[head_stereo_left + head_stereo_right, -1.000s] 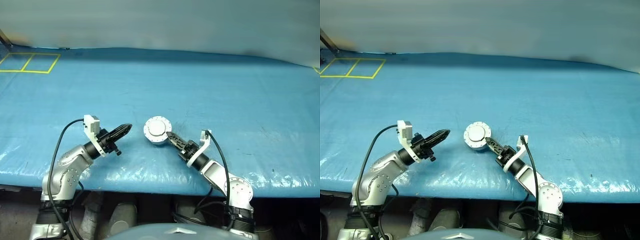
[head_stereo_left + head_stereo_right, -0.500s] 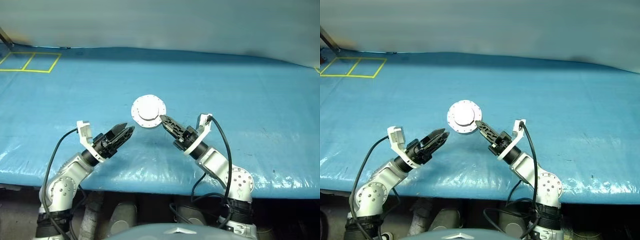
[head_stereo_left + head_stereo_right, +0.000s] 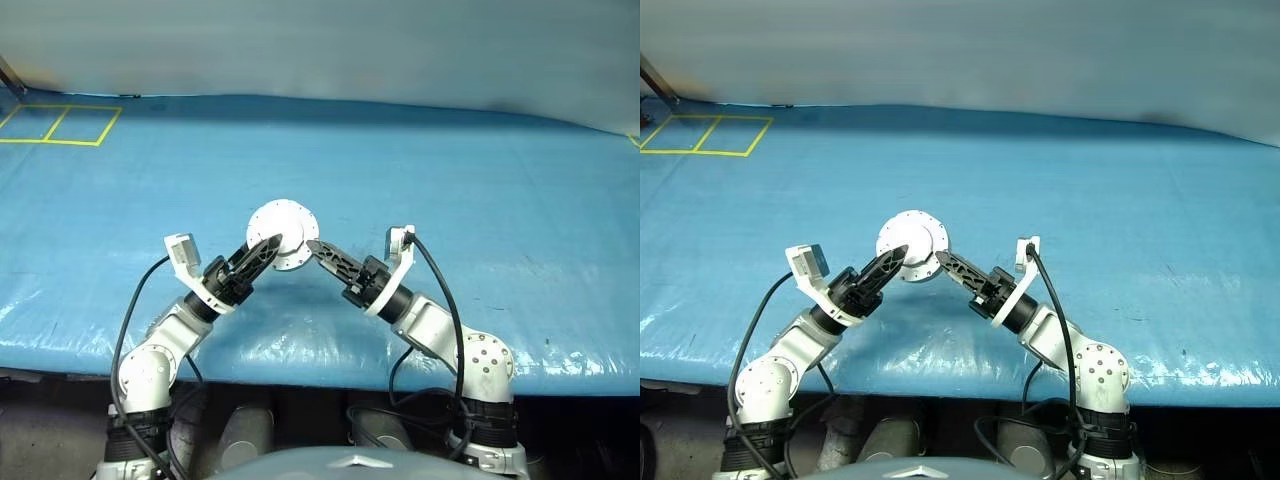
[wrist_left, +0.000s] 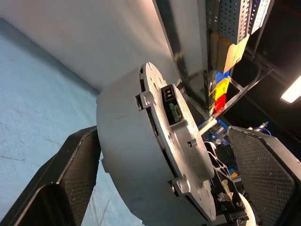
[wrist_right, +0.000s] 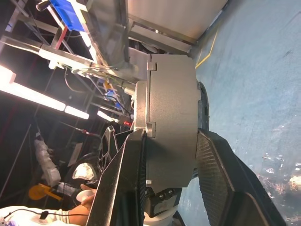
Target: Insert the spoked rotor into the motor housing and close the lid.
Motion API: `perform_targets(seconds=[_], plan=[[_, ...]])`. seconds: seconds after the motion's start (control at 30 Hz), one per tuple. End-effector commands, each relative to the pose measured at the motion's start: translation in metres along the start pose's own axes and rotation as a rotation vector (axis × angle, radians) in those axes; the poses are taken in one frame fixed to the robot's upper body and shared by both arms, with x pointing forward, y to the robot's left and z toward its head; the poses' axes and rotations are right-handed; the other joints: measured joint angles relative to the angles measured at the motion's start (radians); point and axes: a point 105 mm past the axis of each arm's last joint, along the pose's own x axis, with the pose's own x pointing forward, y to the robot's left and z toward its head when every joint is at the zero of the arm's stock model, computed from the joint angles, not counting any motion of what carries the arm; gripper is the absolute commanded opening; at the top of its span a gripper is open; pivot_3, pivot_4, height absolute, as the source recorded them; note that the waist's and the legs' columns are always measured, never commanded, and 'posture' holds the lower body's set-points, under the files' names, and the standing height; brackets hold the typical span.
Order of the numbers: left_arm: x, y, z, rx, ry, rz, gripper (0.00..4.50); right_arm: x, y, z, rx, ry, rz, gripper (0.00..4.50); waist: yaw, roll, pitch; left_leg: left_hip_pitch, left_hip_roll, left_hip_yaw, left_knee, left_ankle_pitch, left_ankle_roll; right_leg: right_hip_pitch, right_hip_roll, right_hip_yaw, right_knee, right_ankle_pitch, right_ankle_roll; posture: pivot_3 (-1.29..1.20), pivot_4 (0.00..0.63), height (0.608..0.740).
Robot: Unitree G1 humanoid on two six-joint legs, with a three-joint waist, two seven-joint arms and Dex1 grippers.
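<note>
Both arms have come up and inward since a second ago: my right tool (image 3: 312, 246) has lifted the motor housing (image 3: 281, 232) clear of the blue counter (image 3: 480, 190) and carried it toward the middle, and my left tool (image 3: 262, 250), which was pressed together out to the side, now stands spread wide around the housing's near edge.

Right now the right tool pinches the round silver body by its flat faces; in the right wrist view one finger (image 5: 123, 188) lies against each side of it. From the left wrist view the housing (image 4: 141, 155) sits between my left fingers (image 4: 70, 174), just beside one pad and apart from the other, so I judge the left is not gripping yet. The lid (image 4: 176, 136) reads as a thin plate lying against the body, with a small connector on its face. I can't make out the spoked rotor or the copper windings from any angle, so I can't say whether the rotor is already seated.

My reading is that I'm in a handover or two-handed steadying step, with the housing held in the air. Next I'd need to close the left tool on the rim squarely, confirm it bears the weight before easing the right, and keep the plate from swinging.
</note>
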Motion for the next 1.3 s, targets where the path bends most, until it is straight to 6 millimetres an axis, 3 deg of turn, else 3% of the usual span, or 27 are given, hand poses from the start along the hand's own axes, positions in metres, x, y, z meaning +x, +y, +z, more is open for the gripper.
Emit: perform_targets(seconds=[0.03,0.2,0.33,0.43,0.57,0.9,1.17,1.2,1.3], plan=[[0.016,-0.005,-0.003,-0.059,-0.029,-0.053,4.47,0.006,0.023,0.006,-0.021,-0.021,0.101,1.22,0.001,0.000,0.000,0.000,0.000,0.000,0.000,0.000,0.000,0.000,0.000,0.000,0.000,0.000,0.000,0.00,0.150,0.740],[0.027,-0.007,-0.019,-0.135,-0.006,-0.078,4.47,0.007,0.020,0.006,-0.018,-0.017,0.084,1.22,-0.002,0.000,0.000,0.000,0.000,0.000,0.001,0.000,0.000,0.000,0.000,0.000,0.000,0.000,0.000,0.00,0.150,0.740],[0.026,-0.004,-0.020,-0.192,-0.037,-0.057,4.47,0.006,0.018,0.006,-0.014,-0.021,0.068,1.22,-0.002,0.000,0.000,0.000,0.000,0.000,0.001,0.000,0.000,0.000,0.000,0.000,0.001,0.000,0.000,0.00,0.150,0.740],[0.023,-0.001,-0.017,-0.197,-0.059,-0.030,3.91,0.006,0.015,0.006,-0.011,-0.028,0.050,1.22,-0.003,0.000,0.000,0.000,0.000,0.000,0.001,0.000,0.000,0.000,0.000,0.000,0.001,0.000,0.000,0.00,0.150,0.740],[0.021,0.002,-0.013,-0.192,-0.085,0.010,2.74,0.005,0.013,0.006,-0.008,-0.033,0.035,1.22,0.000,0.000,0.000,0.000,0.000,0.000,0.002,0.000,0.000,0.000,0.000,0.000,0.001,0.000,0.000,0.00,0.150,0.740],[0.016,0.007,-0.008,-0.209,-0.121,0.059,2.73,0.006,0.004,0.011,-0.016,-0.057,-0.014,1.22,0.000,0.000,0.000,0.000,0.000,0.000,0.002,0.000,0.000,0.000,0.000,0.000,0.002,0.000,0.000,0.00,0.150,0.740],[0.020,0.005,-0.003,-0.197,-0.145,0.057,2.71,0.009,-0.010,0.017,-0.135,-0.103,-0.140,1.22,0.000,0.000,0.000,0.000,0.000,0.000,0.003,0.000,0.000,0.000,0.000,0.000,0.002,0.000,0.000,0.00,0.150,0.740],[0.021,0.006,-0.003,-0.195,-0.148,0.058,2.71,0.009,-0.010,0.017,-0.134,-0.103,-0.134,1.90,0.001,-0.001,0.000,0.000,0.000,0.000,0.003,0.000,0.000,0.000,0.000,0.000,0.002,0.000,0.000,0.00,0.150,0.740],[0.022,0.006,-0.003,-0.192,-0.155,0.059,2.71,0.010,-0.010,0.014,-0.123,-0.095,-0.126,2.77,0.002,-0.001,0.000,0.000,0.000,0.000,0.003,0.000,0.000,0.000,0.000,0.001,0.002,0.000,0.000,0.00,0.150,0.740]])
